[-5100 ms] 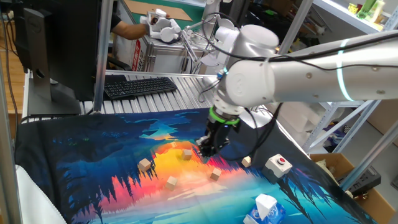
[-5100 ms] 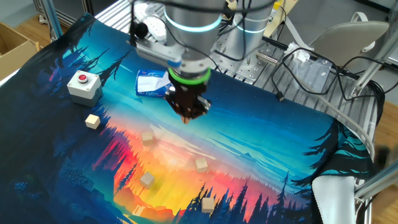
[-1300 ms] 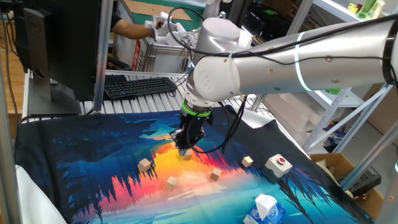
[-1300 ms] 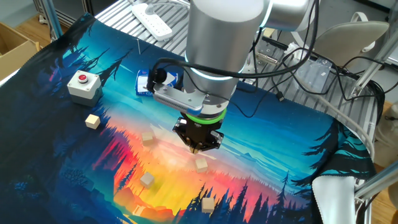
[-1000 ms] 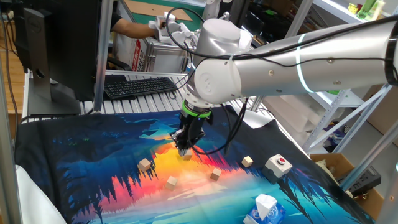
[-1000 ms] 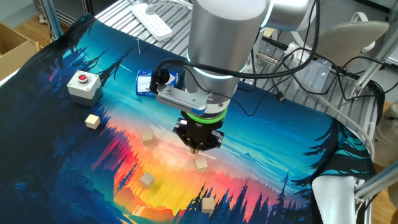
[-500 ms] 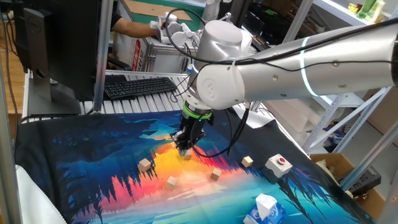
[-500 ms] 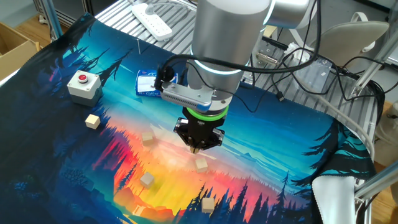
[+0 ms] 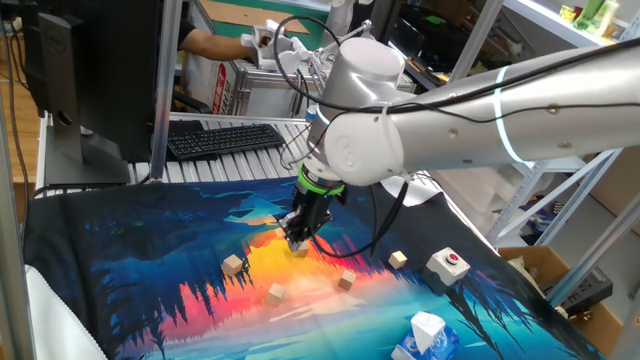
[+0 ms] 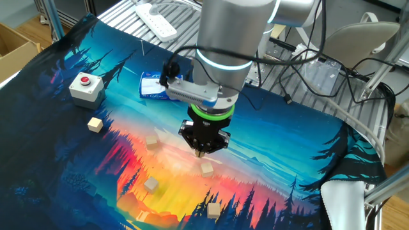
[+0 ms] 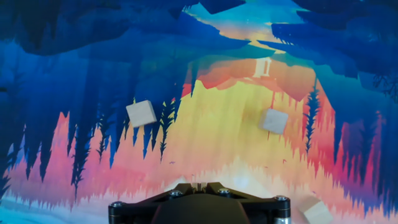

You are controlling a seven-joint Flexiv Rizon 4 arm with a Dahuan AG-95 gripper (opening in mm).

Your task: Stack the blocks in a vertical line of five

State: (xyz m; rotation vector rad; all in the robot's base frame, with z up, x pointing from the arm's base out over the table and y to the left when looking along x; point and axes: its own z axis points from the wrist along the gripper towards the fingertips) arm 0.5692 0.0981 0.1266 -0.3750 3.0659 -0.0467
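The gripper hangs point-down over the printed cloth, its dark fingers drawn to a narrow tip near the middle of the other fixed view. The jaws meet — the tip is too small and dark to tell in both fixed views, but the hand view shows the black fingers of the gripper closed together at the bottom edge. Nothing is seen between the fingers. The tip sits high above the table, a little up and left of one wooden block in that frame; it touches no block.

In one fixed view the gripper stands just left of frame centre with a block behind its tip, partly hidden by the fingers.

The other blocks lie apart on the cloth, none stacked. In the other fixed view: one at left of centre, one lower left, one at the bottom, and one far left below the white box with a red button. A blue-and-white carton lies up left of the arm.

The hand view shows two blocks — one left of centre, one right of centre — and part of a third at the bottom right corner.
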